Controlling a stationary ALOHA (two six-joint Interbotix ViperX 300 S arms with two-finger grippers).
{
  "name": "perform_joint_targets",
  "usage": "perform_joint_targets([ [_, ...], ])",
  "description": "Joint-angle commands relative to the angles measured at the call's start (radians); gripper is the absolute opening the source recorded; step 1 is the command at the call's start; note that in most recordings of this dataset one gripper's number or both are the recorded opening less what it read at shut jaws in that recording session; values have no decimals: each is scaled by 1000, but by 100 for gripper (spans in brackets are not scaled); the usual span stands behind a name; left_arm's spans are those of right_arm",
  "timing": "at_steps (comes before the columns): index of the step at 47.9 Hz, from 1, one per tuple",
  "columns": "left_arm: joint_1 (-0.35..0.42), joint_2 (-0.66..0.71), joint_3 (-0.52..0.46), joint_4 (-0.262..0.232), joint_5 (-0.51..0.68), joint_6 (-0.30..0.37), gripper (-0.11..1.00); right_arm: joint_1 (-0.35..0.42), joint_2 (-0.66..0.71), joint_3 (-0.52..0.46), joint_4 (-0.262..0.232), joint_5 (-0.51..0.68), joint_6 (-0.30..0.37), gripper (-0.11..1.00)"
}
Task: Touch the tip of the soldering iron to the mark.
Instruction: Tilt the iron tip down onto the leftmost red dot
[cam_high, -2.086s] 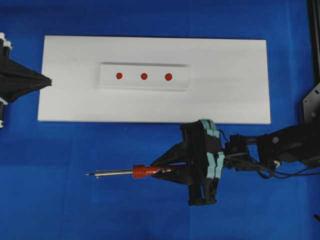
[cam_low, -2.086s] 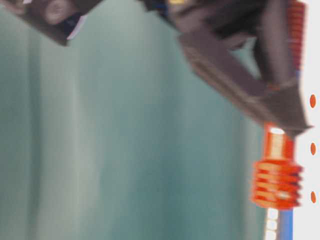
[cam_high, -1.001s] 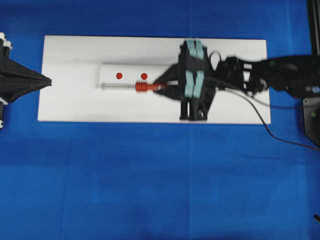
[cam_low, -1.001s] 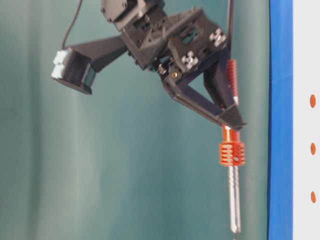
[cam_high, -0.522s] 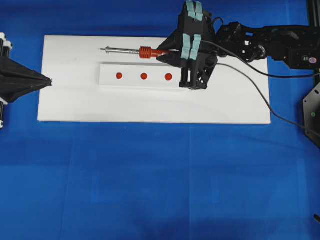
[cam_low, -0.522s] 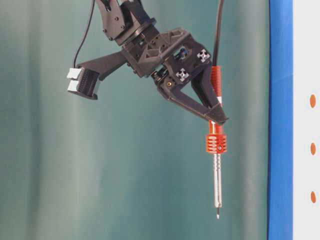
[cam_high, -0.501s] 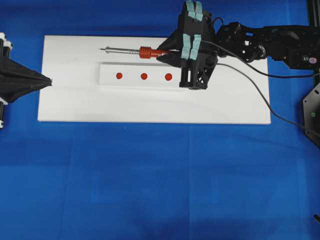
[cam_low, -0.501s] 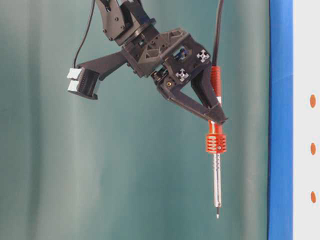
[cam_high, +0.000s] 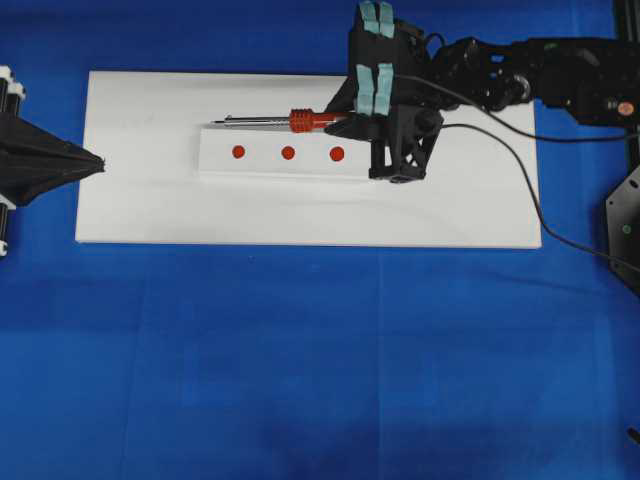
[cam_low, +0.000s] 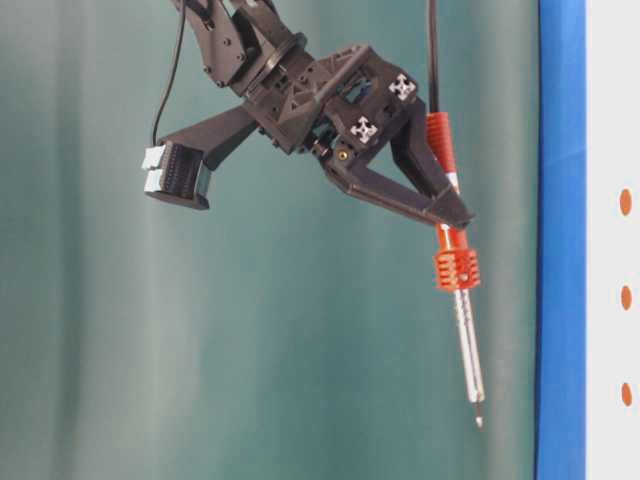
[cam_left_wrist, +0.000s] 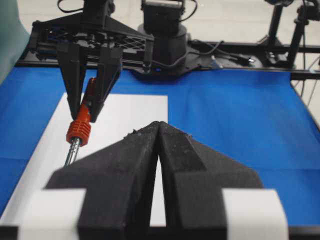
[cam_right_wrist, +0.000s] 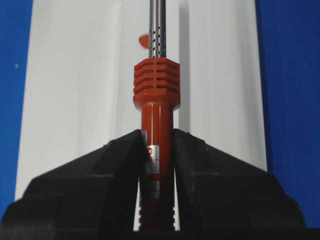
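My right gripper (cam_high: 338, 120) is shut on the red-orange handle of the soldering iron (cam_high: 302, 120) and holds it in the air over the white board (cam_high: 140, 205). The silver shaft points left, and its tip (cam_high: 217, 121) is over the far edge of the raised white strip (cam_high: 265, 168). Three red marks (cam_high: 238, 152) sit in a row on that strip. In the table-level view the iron (cam_low: 456, 270) slants tip-down and the tip (cam_low: 478, 420) is clear of the board. My left gripper (cam_high: 100, 163) is shut and empty at the board's left edge.
Blue cloth (cam_high: 300, 350) covers the table around the board. The iron's black cord (cam_high: 520, 170) trails right across the board and off toward the right arm's base. A black frame (cam_high: 625, 215) stands at the right edge.
My right gripper carried the iron up from the blue cloth and over the board. In the last half second it has come nearer the strip and tilted tip-down. The left arm has not moved.
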Motion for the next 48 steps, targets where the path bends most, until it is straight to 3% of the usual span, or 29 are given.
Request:
perform_joint_targets([
  [1,-2,8,-9,2,-9,-2,0,-20,-28,-32,-8,31,2,6],
  [20,-2,8,-9,0,-12,-2,0,-37,-28,-48,-54,112,6,6],
  [48,-2,8,-9,2,-21,0,0,-40,-26,-48,-58,123,8,6],
])
